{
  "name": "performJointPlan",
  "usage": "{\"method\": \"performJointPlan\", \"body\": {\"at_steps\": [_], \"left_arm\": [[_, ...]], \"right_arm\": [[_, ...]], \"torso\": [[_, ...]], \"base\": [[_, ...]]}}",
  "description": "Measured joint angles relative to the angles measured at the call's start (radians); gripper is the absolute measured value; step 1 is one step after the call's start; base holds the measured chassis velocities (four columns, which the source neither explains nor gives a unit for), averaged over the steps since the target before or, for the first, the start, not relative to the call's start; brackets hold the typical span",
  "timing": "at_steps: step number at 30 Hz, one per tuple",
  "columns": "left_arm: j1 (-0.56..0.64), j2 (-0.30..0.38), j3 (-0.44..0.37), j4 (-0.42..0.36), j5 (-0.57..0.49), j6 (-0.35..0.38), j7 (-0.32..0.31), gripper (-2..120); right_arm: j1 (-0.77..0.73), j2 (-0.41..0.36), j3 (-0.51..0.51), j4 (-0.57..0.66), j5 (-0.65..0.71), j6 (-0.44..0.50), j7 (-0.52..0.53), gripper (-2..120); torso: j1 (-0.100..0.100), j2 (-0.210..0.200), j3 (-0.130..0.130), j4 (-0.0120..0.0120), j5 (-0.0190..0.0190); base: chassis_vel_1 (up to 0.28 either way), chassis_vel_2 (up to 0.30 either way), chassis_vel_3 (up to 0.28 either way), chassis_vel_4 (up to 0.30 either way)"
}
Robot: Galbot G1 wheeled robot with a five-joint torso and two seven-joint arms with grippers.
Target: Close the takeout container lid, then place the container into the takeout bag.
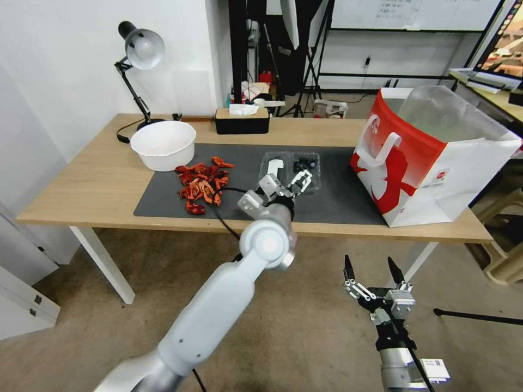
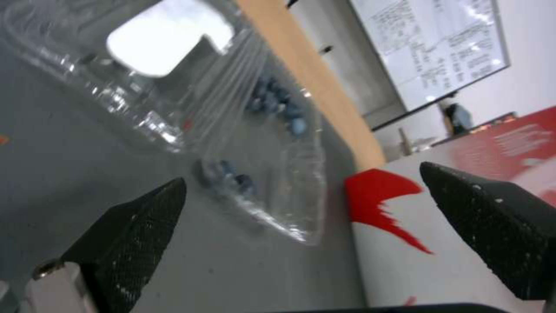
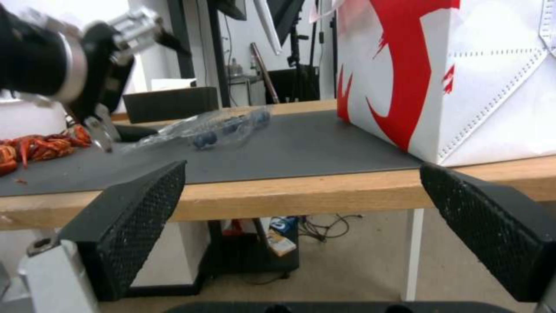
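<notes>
The clear takeout container (image 1: 290,165) lies open on the dark mat (image 1: 338,201), its lid and base flat side by side. One half holds a white piece, the other dark berries; which half is the lid I cannot tell. My left gripper (image 1: 286,183) is open at the container's near edge, nothing between its fingers. In the left wrist view the container (image 2: 232,113) sits just past the open left gripper (image 2: 301,187). The red-and-white takeout bag (image 1: 430,155) stands open at the mat's right end. My right gripper (image 1: 373,270) hangs open about level with the table's front edge.
A white bowl (image 1: 163,144) and a pile of red-orange pieces (image 1: 201,182) sit left of the container. A desk lamp (image 1: 139,51) and a black tissue box (image 1: 241,121) stand at the back. The wooden table edge (image 3: 324,191) is level with my right gripper (image 3: 301,174).
</notes>
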Motion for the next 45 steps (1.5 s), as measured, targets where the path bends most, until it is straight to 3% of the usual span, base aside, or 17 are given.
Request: {"method": "performJointPlan", "body": {"at_steps": [7,45], "left_arm": [[-0.026,-0.026,-0.007,0.069,0.016,-0.01,-0.003,100],[-0.063,-0.048,-0.042,0.177,0.032,-0.038,0.006,100]], "right_arm": [[0.003,-0.001,0.0,-0.005,-0.001,0.007,0.001,100],[0.004,-0.006,-0.005,-0.014,0.0,0.019,0.0,100]], "torso": [[0.0,0.0,0.0,0.0001,-0.0001],[0.0,0.0,0.0,0.0,-0.0002]], "base": [[0.0,0.0,0.0,0.0],[0.0,0.0,0.0,0.0]]}}
